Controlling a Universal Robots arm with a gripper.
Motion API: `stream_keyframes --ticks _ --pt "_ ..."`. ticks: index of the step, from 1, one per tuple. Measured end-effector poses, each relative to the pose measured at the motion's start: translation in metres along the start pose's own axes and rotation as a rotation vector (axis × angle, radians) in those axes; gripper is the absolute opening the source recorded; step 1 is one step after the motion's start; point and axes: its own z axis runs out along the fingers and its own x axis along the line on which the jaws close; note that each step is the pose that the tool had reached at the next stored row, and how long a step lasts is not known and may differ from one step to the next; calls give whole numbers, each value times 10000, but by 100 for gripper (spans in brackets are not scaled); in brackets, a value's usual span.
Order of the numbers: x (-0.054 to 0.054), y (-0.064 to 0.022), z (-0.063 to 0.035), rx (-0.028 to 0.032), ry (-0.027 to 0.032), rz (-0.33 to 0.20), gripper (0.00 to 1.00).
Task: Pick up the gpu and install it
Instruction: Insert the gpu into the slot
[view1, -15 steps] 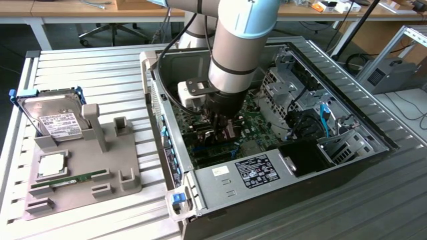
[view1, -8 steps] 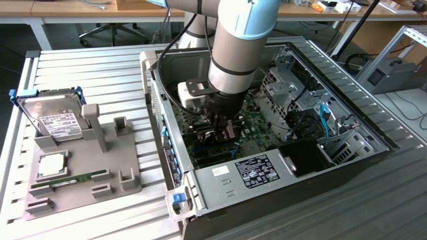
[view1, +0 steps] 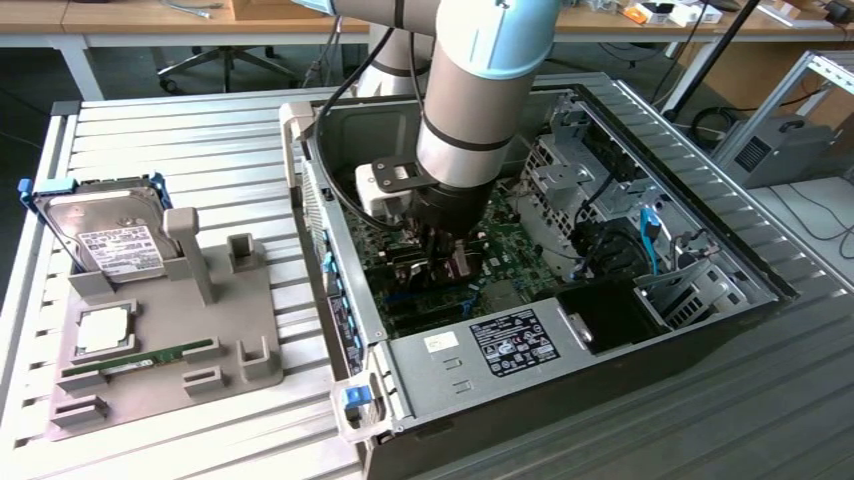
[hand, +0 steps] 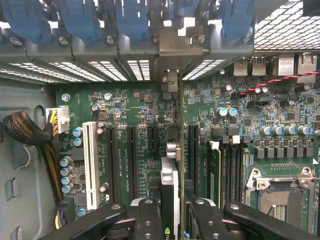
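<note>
gpu (hand: 172, 165): silver metal bracket | motherboard (hand: 140, 115): matt green | case (view1: 534, 370): grey sheet metal (perforated in places)

gpu (hand: 172, 165) seen edge-on, fan hidden, gripper (hand: 172, 212) fingers cut off

I am looking into a robotics lab or electronics workshop. An open computer case (view1: 561, 300) lies on its side on a slatted metal table (view1: 174, 140), its green circuit board (hand: 145, 120) and cables bare to the room. Beside it, on the exterior view's left, a grey holder (view1: 174, 340) keeps loose computer parts: a hard drive (view1: 114, 240) stood on edge, a processor chip (view1: 100, 330) and a memory stick (view1: 140, 357). Behind the table I see long wooden workbenches (view1: 627, 25) strewn with small items, the wheeled base of an office chair (view1: 234, 65), an aluminium frame (view1: 801, 110) and cables on the dark floor (view1: 814, 215).
</note>
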Motion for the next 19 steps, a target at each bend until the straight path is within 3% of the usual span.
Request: stream_keyframes --ticks 15,16,19 --pt "0 0 0 0 -1 0 27" --pt "0 0 1 1 -4 1 29" --pt "0 0 0 0 0 0 47"
